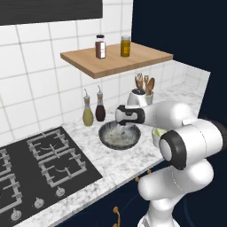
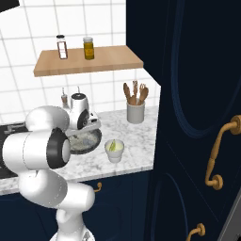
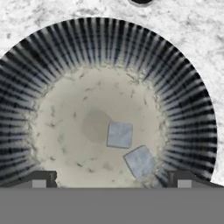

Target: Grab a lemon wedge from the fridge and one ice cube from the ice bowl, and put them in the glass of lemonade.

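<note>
- Right now two pale grey ice cubes lie on the sandy floor of the ice bowl [image 3: 109,57], seen from the hand: one cube [image 3: 119,134] just past centre toward 5 o'clock, the second cube [image 3: 140,161] further out at 5 o'clock, tilted, close beside the first; whether they touch I cannot tell.
- Gripper [image 3: 111,180] hangs over the bowl, jaws wide apart, holding nothing; one fingertip [image 3: 41,179] sits at 7 o'clock, the other at 5 o'clock.
- From the left base view the gripper [image 1: 123,128] points down over the bowl [image 1: 106,141] on the marble counter [image 1: 115,162].
- Glass of lemonade [image 2: 114,150] stands on the counter at 4 o'clock from the bowl [image 2: 92,141], near but apart, with something yellow-green inside.
- Two bottles [image 1: 94,111] stand at 11 o'clock from the bowl, by the tiled wall.
- Utensil holder [image 2: 135,112] is at 1 o'clock.
- Hob [image 1: 40,173] lies at 8 o'clock in the left base view.
- Shelf [image 2: 84,63] above carries two jars [image 2: 75,47].
</note>
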Robot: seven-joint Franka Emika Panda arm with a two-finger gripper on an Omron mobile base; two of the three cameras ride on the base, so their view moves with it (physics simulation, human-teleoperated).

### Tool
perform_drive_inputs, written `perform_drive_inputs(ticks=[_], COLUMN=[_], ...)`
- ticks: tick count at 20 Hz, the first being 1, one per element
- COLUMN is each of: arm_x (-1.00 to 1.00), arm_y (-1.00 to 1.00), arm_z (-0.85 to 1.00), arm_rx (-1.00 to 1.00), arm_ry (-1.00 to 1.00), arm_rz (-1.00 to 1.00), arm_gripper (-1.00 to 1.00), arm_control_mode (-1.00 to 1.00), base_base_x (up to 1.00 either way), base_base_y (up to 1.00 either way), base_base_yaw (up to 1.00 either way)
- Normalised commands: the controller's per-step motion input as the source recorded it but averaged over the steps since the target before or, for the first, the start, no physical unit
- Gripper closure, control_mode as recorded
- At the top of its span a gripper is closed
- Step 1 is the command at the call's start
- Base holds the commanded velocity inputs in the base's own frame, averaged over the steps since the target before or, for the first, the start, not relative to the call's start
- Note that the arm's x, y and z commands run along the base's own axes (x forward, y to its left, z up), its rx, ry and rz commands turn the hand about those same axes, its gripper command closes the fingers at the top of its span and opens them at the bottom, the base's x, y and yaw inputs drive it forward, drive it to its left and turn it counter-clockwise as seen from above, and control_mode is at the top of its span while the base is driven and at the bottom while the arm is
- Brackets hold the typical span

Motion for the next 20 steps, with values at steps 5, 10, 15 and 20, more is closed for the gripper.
perform_drive_inputs(ticks=[5,10,15,20], arm_x=[0.2,0.1,0.08,0.02], arm_y=[0.0,0.02,0.03,0.01], arm_z=[-0.35,-0.3,-0.33,-0.14], arm_rx=[0.0,0.0,0.0,0.0], arm_ry=[0.0,0.0,0.0,0.0], arm_rz=[0.0,0.0,0.0,0.0], arm_gripper=[-1.0,-1.0,-1.0,-1.0], arm_control_mode=[-1.0,-1.0,-1.0,-1.0], base_base_x=[0.0,0.0,0.0,0.0], base_base_y=[0.0,0.0,0.0,0.0], base_base_yaw=[0.0,0.0,0.0,0.0])
